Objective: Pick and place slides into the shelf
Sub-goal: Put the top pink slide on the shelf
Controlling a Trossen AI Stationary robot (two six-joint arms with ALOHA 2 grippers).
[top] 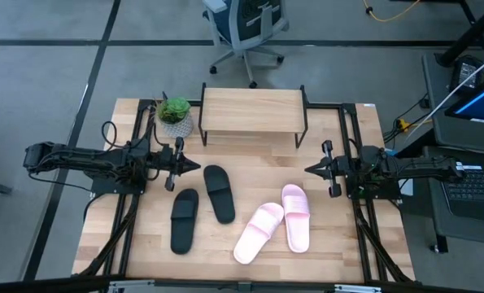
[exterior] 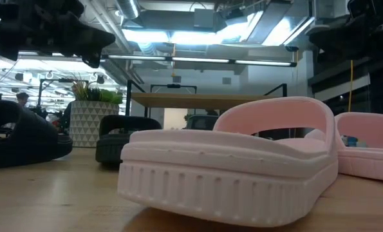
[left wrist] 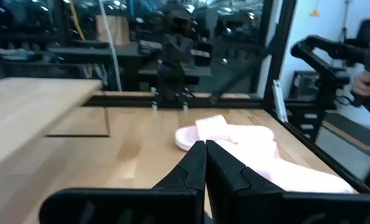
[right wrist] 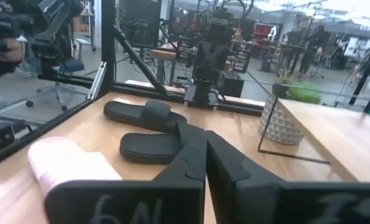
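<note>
**High view: four slides wait on the table, none on the shelf yet**

High view shows the big light wooden table [top: 144,244] from above. Near its back edge stands the low shelf with a light wooden top and thin black legs [top: 252,110]. Nothing sits on top of it. The space under its board cannot be seen from above, and the low view shows no slide there.

All four slides lie on the table in front of the shelf. The two matte black slides with wide straps are left of the middle. One black slide [top: 219,192] lies nearer the shelf and the other black slide [top: 184,220] lies just beside it, nearer the front edge. The two pale pink slides with wide straps are right of the middle. One pink slide [top: 295,216] points toward the shelf. The other pink slide [top: 258,233] is tilted and touches it or nearly does.

The left gripper [top: 194,166] hangs over the left side of the table, near the black slides. Its fingers are pressed together and hold nothing. The right gripper [top: 309,170] hangs over the right side, near the pink slides. Its fingers are pressed together too, and hold nothing.

A small green plant in a white patterned pot [top: 175,116] stands beside the shelf's left end.

So the job looks like it is just at the start. No slide is picked up. All four slides must be lifted and set on the shelf.
</note>
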